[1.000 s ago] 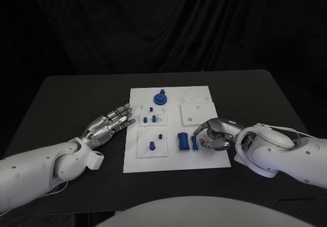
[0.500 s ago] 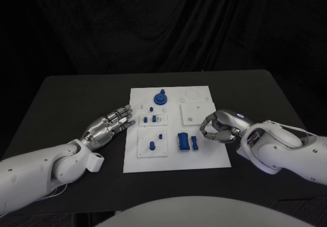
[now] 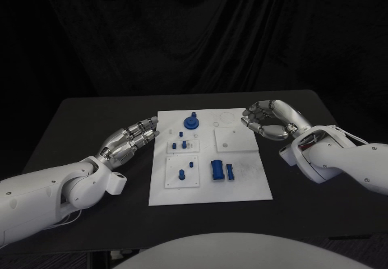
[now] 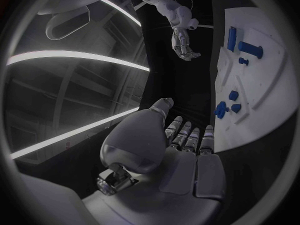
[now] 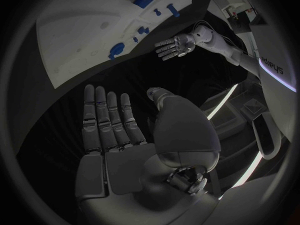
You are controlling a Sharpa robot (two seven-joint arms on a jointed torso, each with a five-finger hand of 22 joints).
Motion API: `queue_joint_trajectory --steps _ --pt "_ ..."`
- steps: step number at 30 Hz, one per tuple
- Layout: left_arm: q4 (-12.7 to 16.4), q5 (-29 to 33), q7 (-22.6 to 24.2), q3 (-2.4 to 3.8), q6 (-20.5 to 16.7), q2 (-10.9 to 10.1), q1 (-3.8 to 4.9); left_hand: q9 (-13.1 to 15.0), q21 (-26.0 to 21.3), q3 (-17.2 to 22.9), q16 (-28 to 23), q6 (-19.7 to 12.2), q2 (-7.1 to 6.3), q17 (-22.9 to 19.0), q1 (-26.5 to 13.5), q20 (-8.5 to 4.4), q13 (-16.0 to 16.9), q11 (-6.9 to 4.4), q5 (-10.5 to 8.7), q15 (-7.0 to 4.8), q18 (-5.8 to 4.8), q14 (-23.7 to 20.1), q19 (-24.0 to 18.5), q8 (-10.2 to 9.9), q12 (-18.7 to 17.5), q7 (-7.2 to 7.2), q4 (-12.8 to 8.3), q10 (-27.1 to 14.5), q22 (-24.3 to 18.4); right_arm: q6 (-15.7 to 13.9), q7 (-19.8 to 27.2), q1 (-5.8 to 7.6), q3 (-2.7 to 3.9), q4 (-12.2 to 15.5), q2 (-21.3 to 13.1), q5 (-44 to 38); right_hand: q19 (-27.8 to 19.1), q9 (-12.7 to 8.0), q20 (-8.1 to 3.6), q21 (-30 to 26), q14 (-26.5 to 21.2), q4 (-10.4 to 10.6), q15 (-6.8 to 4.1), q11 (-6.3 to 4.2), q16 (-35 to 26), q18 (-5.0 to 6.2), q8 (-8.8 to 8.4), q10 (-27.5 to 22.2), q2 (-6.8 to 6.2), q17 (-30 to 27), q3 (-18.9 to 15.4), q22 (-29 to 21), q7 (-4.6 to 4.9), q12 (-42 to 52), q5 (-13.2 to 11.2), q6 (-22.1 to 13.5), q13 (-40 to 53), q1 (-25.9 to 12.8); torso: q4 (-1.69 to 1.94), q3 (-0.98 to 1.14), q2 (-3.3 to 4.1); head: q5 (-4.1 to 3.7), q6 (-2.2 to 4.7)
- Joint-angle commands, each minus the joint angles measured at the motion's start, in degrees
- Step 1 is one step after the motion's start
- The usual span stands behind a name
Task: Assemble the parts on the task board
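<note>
The white task board (image 3: 243, 185) lies in the middle of the black table. On it a round blue part (image 3: 192, 121) stands at the far end, small blue pegs (image 3: 183, 145) sit mid-left, and two blue blocks (image 3: 221, 170) lie side by side nearer me. My right hand (image 3: 267, 120) hovers over the board's far right edge, fingers apart, holding nothing; the right wrist view shows its palm (image 5: 115, 135) flat and bare. Beside the board's left edge my left hand (image 3: 129, 140) is stretched out flat and holds nothing, as its wrist view (image 4: 184, 145) confirms.
A raised white square plate (image 3: 232, 137) sits on the board under the right hand. Another small plate (image 3: 172, 178) with blue pegs lies near the board's left edge. Black table surface (image 3: 81, 112) surrounds the board.
My right hand has lifted away from the two blue blocks and moved toward the board's far right edge, uncurling its fingers. The blocks stay where they were. The left hand has barely moved.
</note>
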Motion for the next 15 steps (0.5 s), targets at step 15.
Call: queue_joint_trajectory --steps 15 --pt "-4.26 0.22 15.89 0.06 -6.03 4.44 -0.07 -0.6 -0.76 -10.69 -0.2 -5.03 0.93 -0.05 -1.88 -7.03 -0.64 -7.22 -7.75 -5.87 -1.65 0.0 -0.75 -1.06 -3.91 -6.35 14.47 -2.0 -2.16 8.67 15.47 -4.0 0.01 -6.68 1.65 19.21 -40.41 -14.47 2.71 -5.04 -36.08 0.03 -4.16 -6.62 -21.55 -1.74 -17.33 -28.13 7.42 -17.47 -19.32 -44.23 -10.27 -14.43 -11.34 -17.21 -27.64 -2.45 -0.64 1.2 -4.41 1.78 0.0"
